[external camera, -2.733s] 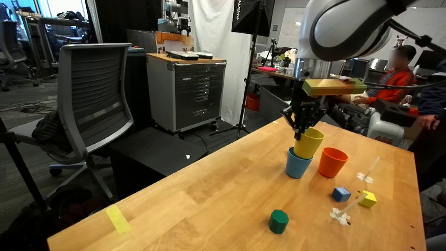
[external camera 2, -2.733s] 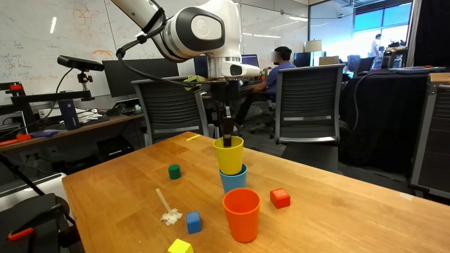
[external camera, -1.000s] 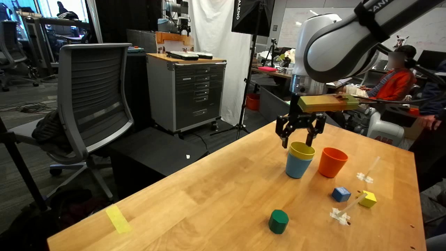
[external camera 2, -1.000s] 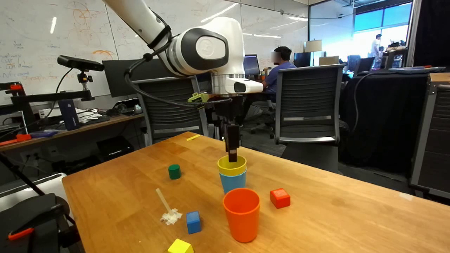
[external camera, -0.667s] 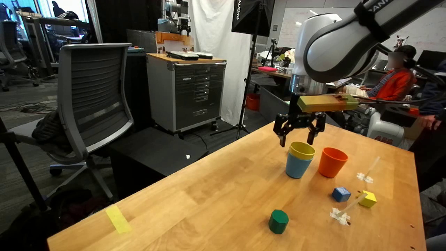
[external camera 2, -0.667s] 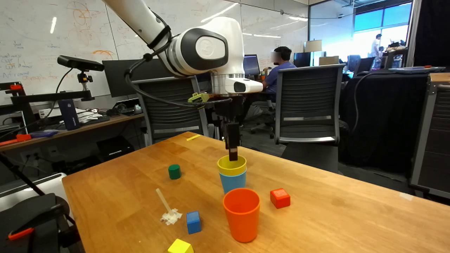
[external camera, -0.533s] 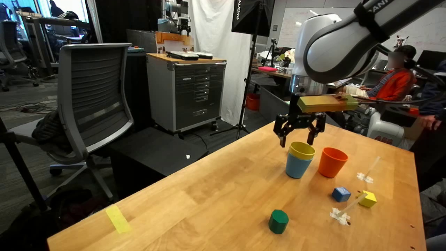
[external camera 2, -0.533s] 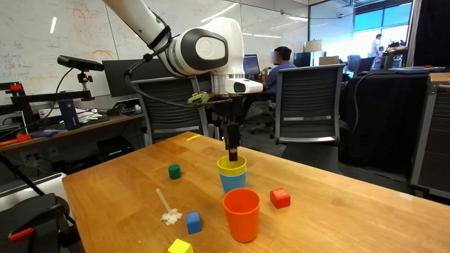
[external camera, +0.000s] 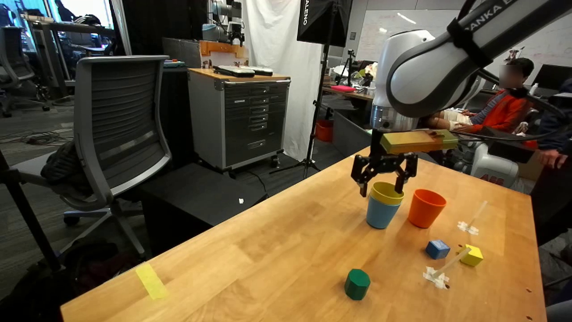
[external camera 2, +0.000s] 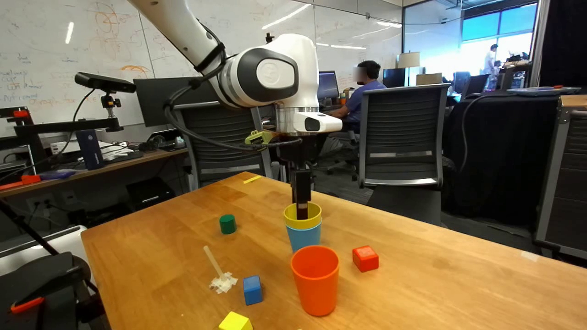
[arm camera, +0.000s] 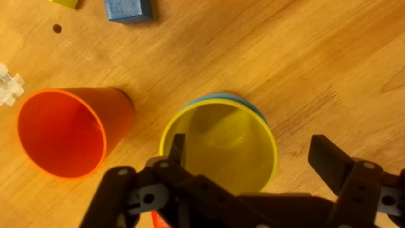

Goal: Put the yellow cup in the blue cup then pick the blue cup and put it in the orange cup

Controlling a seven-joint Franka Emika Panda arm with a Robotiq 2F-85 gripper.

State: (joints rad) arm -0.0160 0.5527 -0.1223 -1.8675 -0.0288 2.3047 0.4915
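Your yellow cup (arm camera: 221,136) sits nested in the blue cup (external camera: 381,214), its rim showing above; in the wrist view, the orange cup (arm camera: 76,133) stands near at nine o'clock. Your nine-o'clock finger (arm camera: 179,148) overlaps the yellow mouth, so descending uncentred could hook yellow alone and leave blue behind. Your gripper (external camera: 381,190) points straight down, jaws spread wide, holding nothing, three-o'clock finger (arm camera: 329,164) outside the rim
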